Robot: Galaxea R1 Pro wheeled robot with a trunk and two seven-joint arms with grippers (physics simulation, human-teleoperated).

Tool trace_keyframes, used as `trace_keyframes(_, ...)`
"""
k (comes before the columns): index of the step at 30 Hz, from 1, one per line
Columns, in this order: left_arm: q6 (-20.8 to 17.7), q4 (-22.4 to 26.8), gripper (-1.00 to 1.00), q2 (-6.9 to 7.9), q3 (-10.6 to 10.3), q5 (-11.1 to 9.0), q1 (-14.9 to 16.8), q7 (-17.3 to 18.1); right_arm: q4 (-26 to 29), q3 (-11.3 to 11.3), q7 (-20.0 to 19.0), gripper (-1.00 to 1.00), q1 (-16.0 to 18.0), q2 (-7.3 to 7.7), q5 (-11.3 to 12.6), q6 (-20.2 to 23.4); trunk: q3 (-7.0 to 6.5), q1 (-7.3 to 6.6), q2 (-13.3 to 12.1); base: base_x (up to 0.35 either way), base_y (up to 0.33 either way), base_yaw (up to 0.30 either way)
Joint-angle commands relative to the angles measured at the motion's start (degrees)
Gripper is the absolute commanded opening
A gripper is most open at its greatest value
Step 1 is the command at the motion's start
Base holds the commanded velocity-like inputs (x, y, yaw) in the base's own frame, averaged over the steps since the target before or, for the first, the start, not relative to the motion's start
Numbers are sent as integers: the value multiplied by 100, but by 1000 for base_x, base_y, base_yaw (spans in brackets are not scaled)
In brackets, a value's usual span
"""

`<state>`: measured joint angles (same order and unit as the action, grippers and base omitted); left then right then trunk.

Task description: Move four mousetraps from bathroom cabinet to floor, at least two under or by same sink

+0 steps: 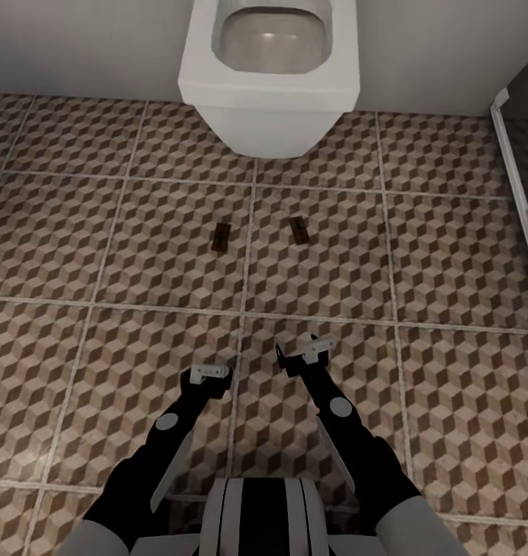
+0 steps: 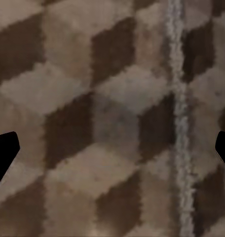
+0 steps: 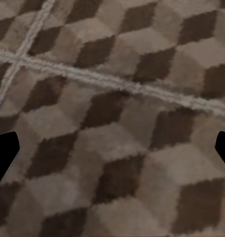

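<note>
Two mousetraps lie flat on the cube-patterned bathroom floor (image 1: 102,247) in front of a white toilet: one mousetrap (image 1: 220,236) to the left and another mousetrap (image 1: 299,229) to the right, a tile seam between them. My left gripper (image 1: 208,376) hangs low over the floor, nearer to me than the traps, open and empty. My right gripper (image 1: 304,354) is beside it, also open and empty. In both wrist views the dark fingertips (image 2: 4,153) (image 3: 4,155) stand wide apart over bare tile. The cabinet and the bathroom sink are out of view.
The white toilet (image 1: 268,69) stands against the far wall, straight ahead. A white-edged dark unit (image 1: 519,185) runs along the right side. Pale grout lines (image 1: 241,309) cross the tiles around my arms.
</note>
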<state>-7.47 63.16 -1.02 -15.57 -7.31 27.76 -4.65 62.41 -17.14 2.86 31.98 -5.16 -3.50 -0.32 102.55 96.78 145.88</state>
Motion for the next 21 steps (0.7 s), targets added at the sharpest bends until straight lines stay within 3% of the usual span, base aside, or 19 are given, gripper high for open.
trace_keyframes(1,-26,11,100,9,-16,-60,1,-42,-1,-8,30,100,2,4,-36,-3,-20,-3,-1,0,0,0)
trace_keyframes(21,-26,21,100,48,-16,-60,1,-45,-54,-5,30,100,-12,23,-48,-3,-463,-55,-27,0,0,0)
